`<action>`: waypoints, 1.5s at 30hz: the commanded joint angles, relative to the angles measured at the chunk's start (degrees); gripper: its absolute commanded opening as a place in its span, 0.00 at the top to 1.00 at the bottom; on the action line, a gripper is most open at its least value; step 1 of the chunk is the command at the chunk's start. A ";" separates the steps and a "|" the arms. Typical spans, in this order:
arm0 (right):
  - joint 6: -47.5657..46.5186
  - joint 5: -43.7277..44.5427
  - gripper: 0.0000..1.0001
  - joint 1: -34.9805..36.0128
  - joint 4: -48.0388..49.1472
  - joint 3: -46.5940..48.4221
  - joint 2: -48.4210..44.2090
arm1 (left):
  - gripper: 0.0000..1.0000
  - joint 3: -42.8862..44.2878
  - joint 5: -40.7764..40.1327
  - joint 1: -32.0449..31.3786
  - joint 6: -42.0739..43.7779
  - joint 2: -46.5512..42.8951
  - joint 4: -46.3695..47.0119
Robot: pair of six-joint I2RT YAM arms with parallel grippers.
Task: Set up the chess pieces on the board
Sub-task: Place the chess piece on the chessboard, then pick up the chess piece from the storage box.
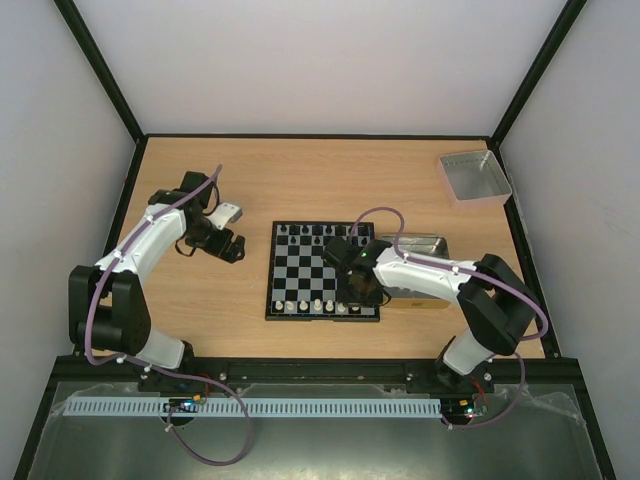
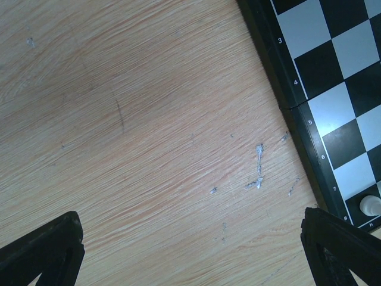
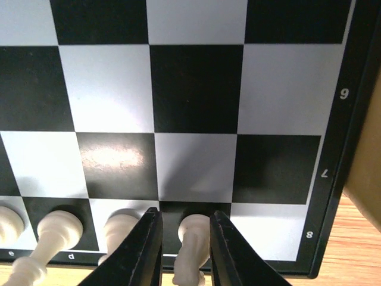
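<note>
The board (image 1: 270,275) lies mid-table, with black chess pieces (image 1: 300,231) along its far row and cream-white ones (image 1: 305,304) along its near row. My right gripper (image 1: 352,292) reaches over the board's near right corner. In the right wrist view its fingers (image 3: 149,250) stand slightly apart around an upright white piece (image 3: 193,238) on a dark edge-row square; a gap shows on the left side. Three more white pieces (image 3: 59,229) stand beside it. My left gripper (image 1: 238,230) hovers wide open over bare wood (image 2: 193,244), left of the board's rim (image 2: 297,101).
A tan-rimmed grey tray (image 1: 420,245) lies right of the board, partly under my right arm. A clear grey square bin (image 1: 475,177) sits at the back right. A white piece (image 2: 369,204) stands in the board corner nearest the left gripper.
</note>
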 commanded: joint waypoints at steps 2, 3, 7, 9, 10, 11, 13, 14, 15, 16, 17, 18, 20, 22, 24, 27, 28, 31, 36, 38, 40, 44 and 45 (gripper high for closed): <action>0.56 3.21 0.79 0.33 -2.24 2.15 0.86 | 0.01 -0.89 0.10 -0.16 -0.60 -0.99 0.19; 0.54 3.39 0.79 0.32 -2.26 2.18 0.95 | 0.01 -0.93 0.05 -0.16 -0.61 -0.93 0.24; 0.42 3.77 0.79 0.20 -2.68 2.74 1.46 | 0.01 -0.92 0.10 -0.16 -0.61 -0.82 0.21; 0.30 3.87 0.79 0.24 -2.88 2.74 1.65 | 0.01 -0.95 0.10 -0.16 -0.57 -0.83 0.16; 0.31 3.87 0.79 0.22 -2.96 2.73 1.64 | 0.01 -0.95 0.17 -0.16 -0.60 -0.76 0.19; 0.33 3.94 0.78 0.20 -3.01 2.65 1.54 | 0.01 -0.94 0.19 -0.12 -0.61 -0.68 0.17; 0.25 4.36 0.72 0.09 -3.14 2.51 1.23 | 0.01 -0.93 0.26 -0.14 -0.61 -0.59 0.23; 0.12 4.43 0.71 -0.04 -3.28 2.61 1.16 | 0.01 -0.87 0.28 -0.14 -0.67 -0.50 0.24; -0.02 4.78 0.71 -0.25 -3.58 2.93 1.07 | 0.01 -0.86 0.35 -0.16 -0.69 -0.44 0.27; -0.21 5.16 0.71 -0.51 -3.94 3.29 1.03 | 0.01 -0.79 0.44 -0.18 -0.72 -0.40 0.25; -0.65 5.56 0.71 -0.74 -4.42 3.75 1.01 | 0.01 -0.78 0.54 -0.17 -0.74 -0.31 0.31; -1.01 5.87 0.71 -1.27 -4.91 4.21 1.04 | 0.01 -0.78 0.62 -0.21 -0.78 -0.26 0.37; -1.80 6.48 0.71 -2.64 -5.50 4.80 0.85 | 0.01 -0.70 0.76 -0.23 -0.85 -0.07 0.37; -2.76 7.04 0.71 -4.56 -6.12 5.67 0.61 | 0.01 -0.61 0.80 -0.25 -0.95 0.13 0.33; -3.77 7.78 0.71 -6.47 -7.01 6.81 0.25 | 0.01 -0.52 0.81 -0.25 -0.96 0.09 0.32; -5.21 10.59 0.77 -10.23 -8.97 8.60 -0.67 | 0.01 -0.60 0.76 -0.25 -0.88 0.04 0.26; -5.64 11.68 0.77 -12.19 -9.76 8.80 -1.10 | 0.01 -0.55 0.80 -0.25 -0.83 0.13 0.30; -6.80 13.63 0.77 -19.05 -10.78 7.69 -2.99 | 0.01 -0.46 0.81 -0.25 -0.87 0.20 0.35; -8.77 15.36 0.76 -30.35 -10.91 5.38 -5.42 | 0.01 -0.42 0.97 -0.25 -0.86 0.45 0.68; -9.90 14.65 0.76 -34.40 -10.42 5.27 -5.37 | 0.01 -0.61 1.07 -0.25 -0.87 0.55 0.84; -10.63 13.69 0.76 -36.71 -9.75 5.60 -5.16 | 0.01 -0.60 1.07 -0.30 -0.86 0.65 0.95; -10.97 13.93 0.75 -39.66 -9.08 6.35 -3.38 | 0.01 -0.52 1.16 -0.33 -0.79 0.79 0.95; -10.97 13.64 0.75 -40.38 -8.59 6.33 -2.97 | 0.01 -0.54 1.16 -0.31 -0.83 0.82 0.97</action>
